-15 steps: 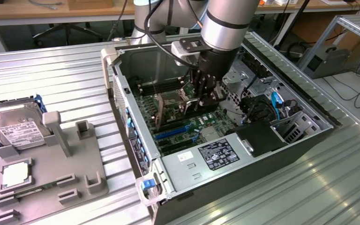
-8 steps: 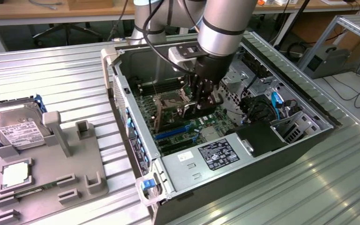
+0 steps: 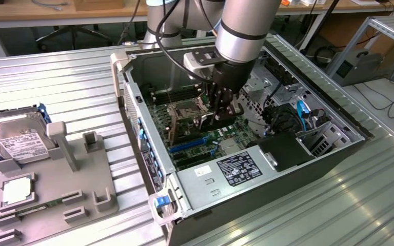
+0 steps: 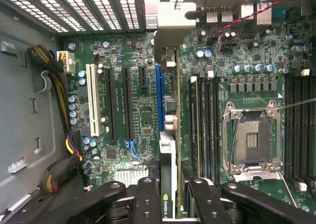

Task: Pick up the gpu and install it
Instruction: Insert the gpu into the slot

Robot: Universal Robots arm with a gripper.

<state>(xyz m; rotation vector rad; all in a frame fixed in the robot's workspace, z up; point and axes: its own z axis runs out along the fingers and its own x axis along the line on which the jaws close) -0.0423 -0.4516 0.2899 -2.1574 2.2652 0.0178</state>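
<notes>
My gripper reaches down into the open computer case, opening around the gpu, a dark card on edge just above the green motherboard. In the wrist view the gpu runs edge-on between my two black fingers, with a green-and-white logo on its near end. Its silver bracket is still a little short of the case's slotted rear wall. The card stands right beside the long blue slot. I cannot tell whether its lower edge is in a slot.
An open CPU socket and memory slots lie to one side of the card, and a yellow-black cable bundle to the other. Outside the case, a grey parts holder carries a silver hard drive.
</notes>
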